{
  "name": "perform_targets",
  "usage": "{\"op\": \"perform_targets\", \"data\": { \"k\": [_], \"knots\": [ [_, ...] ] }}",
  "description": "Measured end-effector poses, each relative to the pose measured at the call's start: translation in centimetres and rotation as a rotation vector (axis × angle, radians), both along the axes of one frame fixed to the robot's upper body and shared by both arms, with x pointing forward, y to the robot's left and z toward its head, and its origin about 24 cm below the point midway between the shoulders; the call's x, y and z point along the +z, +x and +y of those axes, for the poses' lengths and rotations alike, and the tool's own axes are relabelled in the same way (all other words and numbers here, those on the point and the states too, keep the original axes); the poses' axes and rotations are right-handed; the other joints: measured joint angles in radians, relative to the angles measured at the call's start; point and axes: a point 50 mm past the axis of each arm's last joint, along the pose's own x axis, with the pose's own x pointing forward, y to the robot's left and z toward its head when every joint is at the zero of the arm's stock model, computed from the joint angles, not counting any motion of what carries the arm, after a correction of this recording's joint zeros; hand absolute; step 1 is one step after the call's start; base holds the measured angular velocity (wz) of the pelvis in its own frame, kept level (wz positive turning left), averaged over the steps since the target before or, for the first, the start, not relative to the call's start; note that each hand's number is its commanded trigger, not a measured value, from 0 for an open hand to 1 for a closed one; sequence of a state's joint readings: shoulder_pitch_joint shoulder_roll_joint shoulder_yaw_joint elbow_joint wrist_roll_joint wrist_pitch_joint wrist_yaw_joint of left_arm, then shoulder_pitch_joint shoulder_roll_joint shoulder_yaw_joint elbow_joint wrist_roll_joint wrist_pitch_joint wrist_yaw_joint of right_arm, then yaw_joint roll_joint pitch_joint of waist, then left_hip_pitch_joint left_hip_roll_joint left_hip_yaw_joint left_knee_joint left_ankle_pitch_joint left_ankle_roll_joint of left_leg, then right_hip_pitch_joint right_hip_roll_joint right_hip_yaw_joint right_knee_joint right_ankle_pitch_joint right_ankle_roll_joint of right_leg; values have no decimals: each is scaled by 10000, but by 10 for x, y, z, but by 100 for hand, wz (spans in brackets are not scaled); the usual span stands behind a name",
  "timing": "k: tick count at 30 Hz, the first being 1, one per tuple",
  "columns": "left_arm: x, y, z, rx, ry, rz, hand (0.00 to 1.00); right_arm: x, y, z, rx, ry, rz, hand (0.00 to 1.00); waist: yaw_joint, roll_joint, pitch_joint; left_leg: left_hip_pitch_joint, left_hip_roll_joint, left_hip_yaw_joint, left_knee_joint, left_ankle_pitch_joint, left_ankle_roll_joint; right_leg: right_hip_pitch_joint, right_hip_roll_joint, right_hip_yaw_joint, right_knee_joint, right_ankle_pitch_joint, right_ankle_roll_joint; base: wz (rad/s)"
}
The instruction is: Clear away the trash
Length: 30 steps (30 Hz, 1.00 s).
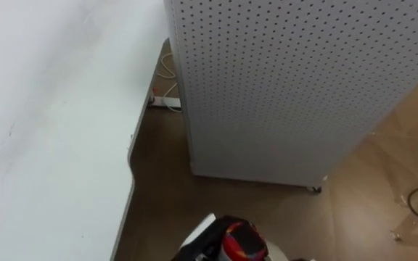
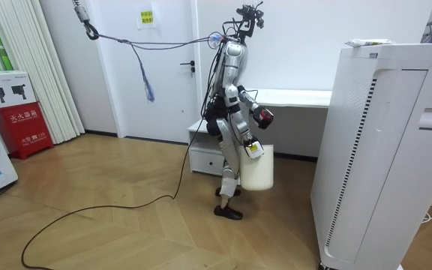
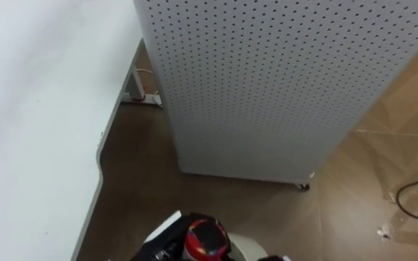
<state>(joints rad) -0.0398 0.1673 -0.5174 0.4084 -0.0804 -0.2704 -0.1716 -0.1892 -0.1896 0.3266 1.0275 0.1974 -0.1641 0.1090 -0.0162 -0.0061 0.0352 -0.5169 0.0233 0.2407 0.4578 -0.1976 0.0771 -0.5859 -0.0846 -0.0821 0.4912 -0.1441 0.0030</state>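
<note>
We are holding up our left hand [image 1: 202, 251], which is shut. Below it, our right hand [image 2: 250, 147] is sitting at the rim of a white bin [image 2: 259, 171], gripping it. A bench [image 1: 49, 130] is lying left of the hands, with a perforated cabinet [image 1: 289, 87] ahead.

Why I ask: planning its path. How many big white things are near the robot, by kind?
Table: 1
Perforated cabinet: 1
Drawer unit: 1
Bin: 1
Total: 4
</note>
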Motion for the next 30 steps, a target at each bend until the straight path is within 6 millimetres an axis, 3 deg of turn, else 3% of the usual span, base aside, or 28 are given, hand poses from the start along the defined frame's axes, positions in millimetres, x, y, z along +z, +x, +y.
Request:
{"op": "perform_targets", "data": {
  "k": [14,15,16,17,30],
  "knots": [
    [-4,9,6,611,724,-278,100,11,16,9,-693,73,-906,100,52,4,3,-468,65,18,156,-18,10,-449,41,-2,126,32,-45,0],
    [-5,10,7,689,673,-178,91,12,18,10,-789,173,-999,100,57,12,9,-503,85,19,187,-34,4,-469,52,-7,140,37,-52,-4],
    [-6,11,7,716,700,-126,62,14,19,12,-820,210,-1116,100,88,16,20,-526,110,23,241,-63,-5,-483,71,-3,169,41,-59,-4],
    [-7,11,7,722,720,-95,0,14,19,12,-822,210,-1158,100,109,18,22,-528,127,23,272,-82,-11,-480,85,0,181,42,-61,-5],
    [-6,11,1,817,301,-10,0,15,19,16,-786,176,-1325,100,207,17,30,-516,189,46,403,-118,-37,-464,167,95,145,49,-82,-1]
  ]
}}
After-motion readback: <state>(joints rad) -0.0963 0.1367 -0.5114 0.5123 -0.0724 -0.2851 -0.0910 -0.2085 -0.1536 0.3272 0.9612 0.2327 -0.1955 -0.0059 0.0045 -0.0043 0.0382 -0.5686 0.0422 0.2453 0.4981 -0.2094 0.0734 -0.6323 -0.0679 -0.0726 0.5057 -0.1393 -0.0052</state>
